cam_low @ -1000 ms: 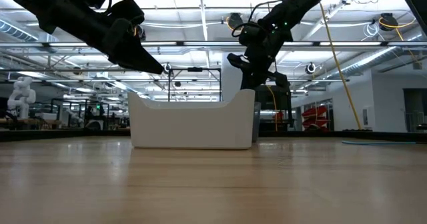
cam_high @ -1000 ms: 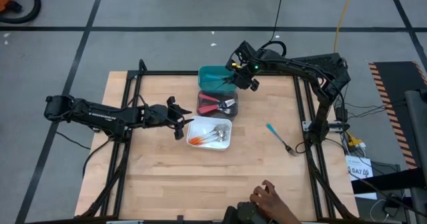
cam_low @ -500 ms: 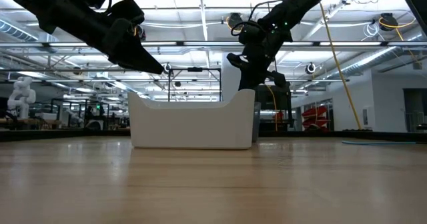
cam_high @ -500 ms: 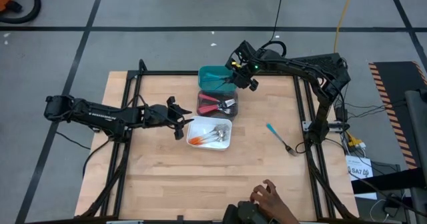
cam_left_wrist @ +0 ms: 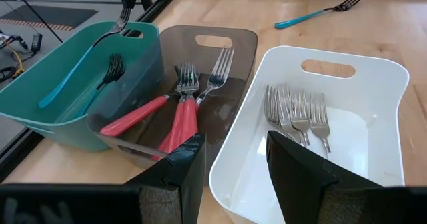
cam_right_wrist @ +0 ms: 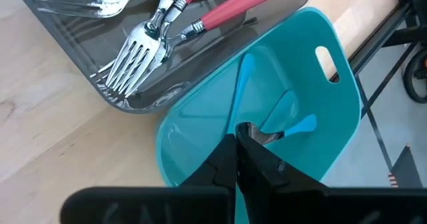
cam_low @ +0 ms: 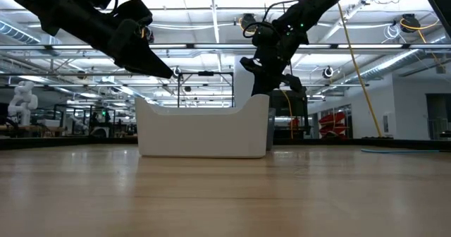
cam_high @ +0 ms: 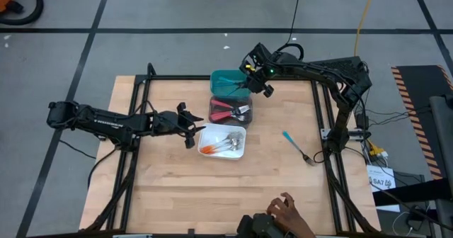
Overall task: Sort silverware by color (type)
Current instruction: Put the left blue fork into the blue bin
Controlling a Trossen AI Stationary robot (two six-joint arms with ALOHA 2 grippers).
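The right gripper (cam_right_wrist: 239, 139) hung over the teal bin (cam_high: 225, 81), its fingers clenched on the metal head of a blue-handled fork (cam_right_wrist: 241, 91) whose handle sloped down inside that bin. The left gripper (cam_left_wrist: 235, 159) hovered at the white bin's (cam_high: 224, 143) edge, fingers parted and holding nothing. Red-handled forks (cam_left_wrist: 170, 115) lay in the dark bin (cam_left_wrist: 223, 44) — the middle one — while another blue fork (cam_high: 295, 145) (alone) lay on the table (cam_high: 177, 188), well apart.

Bright, even ceiling strip lighting (glaring in the low view), soft shadows.
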